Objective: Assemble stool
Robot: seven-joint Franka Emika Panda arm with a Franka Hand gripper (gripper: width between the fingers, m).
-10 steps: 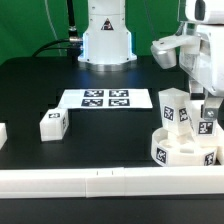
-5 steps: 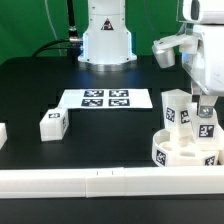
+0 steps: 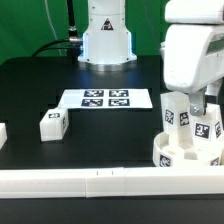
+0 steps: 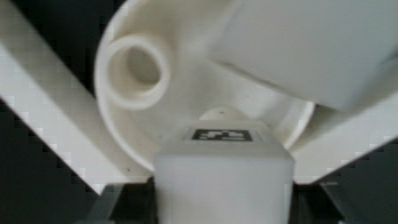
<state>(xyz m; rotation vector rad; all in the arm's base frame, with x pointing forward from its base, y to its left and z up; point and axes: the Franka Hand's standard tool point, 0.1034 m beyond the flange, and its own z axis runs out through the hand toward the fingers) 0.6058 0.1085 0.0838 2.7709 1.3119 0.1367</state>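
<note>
The leg (image 3: 206, 127) in the gripper (image 3: 203, 106) stands straight up. Its long side runs up and down, and its bottom end is down at the seat (image 3: 176, 156). I cannot tell if it sits in a socket. It is a chunky white block with a black-and-white square tag on its front. The gripper pinches it near the top, and in the wrist view the leg (image 4: 222, 170) fills the gap between the two fingers. The seat is a round white disc lying flat on the near side at the exterior view's right, just beside the long white rail (image 3: 90, 181). In the wrist view one round socket (image 4: 137, 68) in it is open. A second leg (image 3: 172, 110) stands at a tilt in the seat too, just beside the first. A loose leg (image 3: 52, 124) lies on the black table (image 3: 30, 90) at the exterior view's left, well apart.
</note>
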